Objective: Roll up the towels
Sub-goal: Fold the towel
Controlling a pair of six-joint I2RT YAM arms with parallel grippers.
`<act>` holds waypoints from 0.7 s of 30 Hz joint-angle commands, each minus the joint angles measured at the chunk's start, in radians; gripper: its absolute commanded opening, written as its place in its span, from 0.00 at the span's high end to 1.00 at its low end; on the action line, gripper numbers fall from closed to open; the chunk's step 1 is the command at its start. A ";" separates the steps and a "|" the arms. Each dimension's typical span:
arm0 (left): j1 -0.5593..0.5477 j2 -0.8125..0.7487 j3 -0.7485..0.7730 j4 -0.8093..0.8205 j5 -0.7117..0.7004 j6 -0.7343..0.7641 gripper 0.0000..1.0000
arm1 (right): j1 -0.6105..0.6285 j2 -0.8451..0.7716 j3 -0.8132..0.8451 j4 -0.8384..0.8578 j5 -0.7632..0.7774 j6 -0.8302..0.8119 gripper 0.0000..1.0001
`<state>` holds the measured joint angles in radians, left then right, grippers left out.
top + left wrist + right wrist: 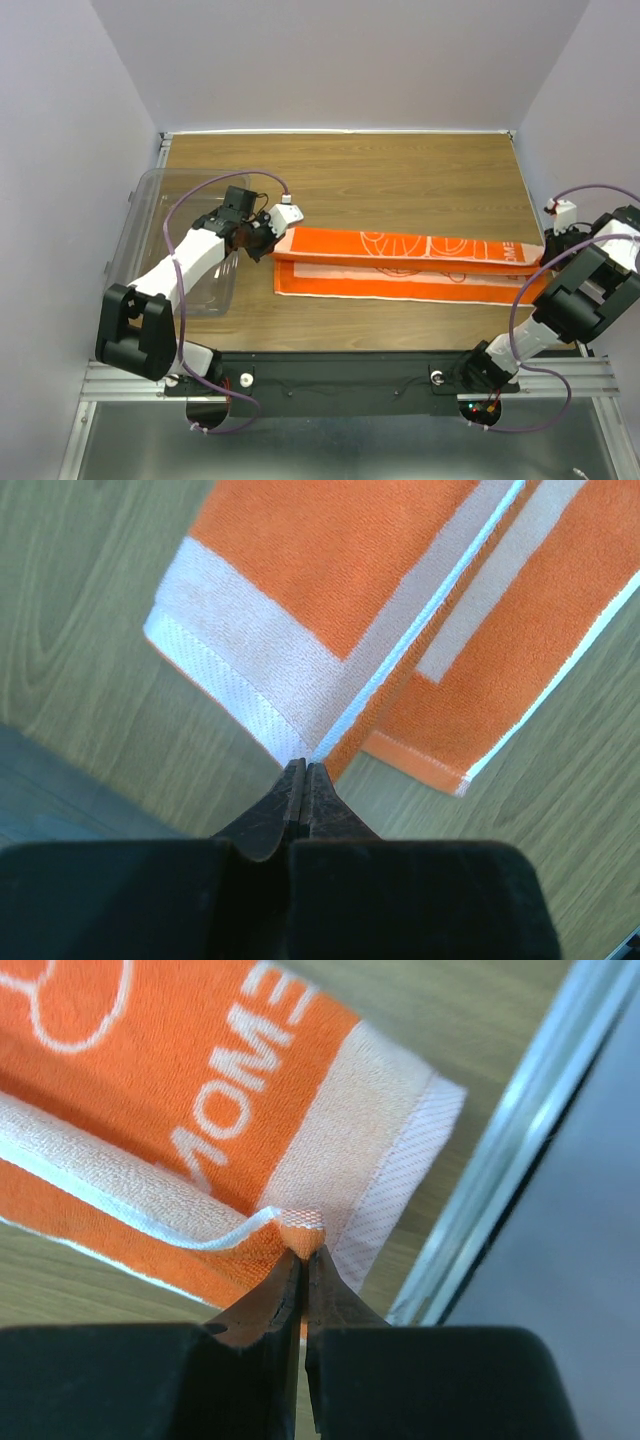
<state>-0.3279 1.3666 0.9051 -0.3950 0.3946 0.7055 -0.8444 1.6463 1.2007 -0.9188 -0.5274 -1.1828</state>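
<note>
While left gripper (305, 767) and right gripper (303, 1256) pinch opposite towel (420, 262) ends | step: likely lengthwise fold | next: lay flat, roll endwise

White capital letters (245, 1060) printed on the orange face of the towel (150, 1080) read E, M, O, then a further letter that is partly covered. From the right wrist camera they appear upside down. The row starts well ahead of the right gripper (303, 1256), a little left of its tips, and runs back toward them alongside the pale end band. A folded edge of the cloth hides the rest just ahead and left of the tips. Seen from above, the same lettering (510, 254) is small but partly legible.
</note>
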 commanded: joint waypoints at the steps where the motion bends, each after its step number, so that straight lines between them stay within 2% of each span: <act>1: 0.003 -0.021 0.098 -0.031 0.027 -0.014 1.00 | -0.022 0.001 0.097 0.006 -0.039 0.028 0.99; 10: 0.003 -0.057 0.143 -0.091 0.062 -0.015 1.00 | -0.025 -0.019 0.129 -0.040 -0.066 0.015 0.99; 21: 0.001 -0.080 0.081 -0.122 0.090 0.011 1.00 | -0.033 0.004 0.120 -0.048 -0.051 -0.012 0.99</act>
<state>-0.3279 1.3144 1.0111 -0.4923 0.4656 0.6983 -0.8585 1.6466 1.2934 -0.9607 -0.5766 -1.1641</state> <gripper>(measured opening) 0.026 0.060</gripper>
